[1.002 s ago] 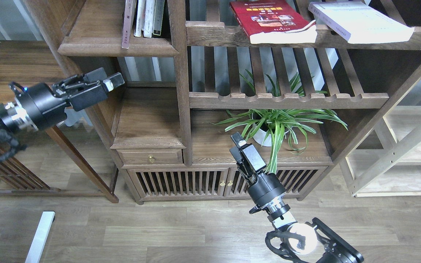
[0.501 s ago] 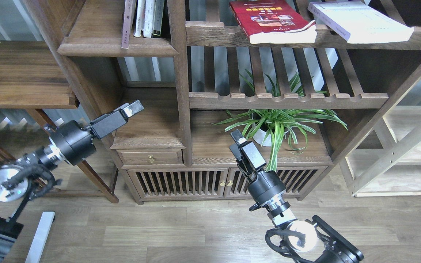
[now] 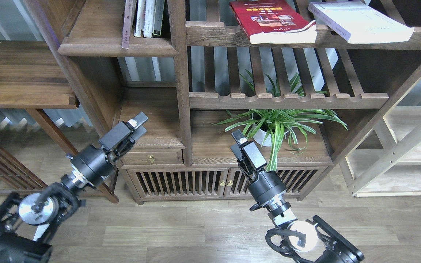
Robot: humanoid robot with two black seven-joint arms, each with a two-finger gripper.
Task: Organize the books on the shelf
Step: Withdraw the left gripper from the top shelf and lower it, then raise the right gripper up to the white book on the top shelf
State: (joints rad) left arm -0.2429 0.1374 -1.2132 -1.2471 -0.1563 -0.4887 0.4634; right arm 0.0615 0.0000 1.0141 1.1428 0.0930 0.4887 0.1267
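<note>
Wooden bookcase ahead, both arms low and angled upward, left pincer (image 3: pixel 137 124) and right pincer (image 3: pixel 238 138) clenched, empty.

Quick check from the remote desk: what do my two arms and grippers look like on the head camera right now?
Both arms are black. Each ends in a round black wrist drum behind a silver metal ring, then a boxy black gripper, left and right, with flat, pale-tipped fingers. A shiny silver disc-shaped joint cap sits further back on each arm, with black cables looped around it. No sleeves; no readable markings.
</note>
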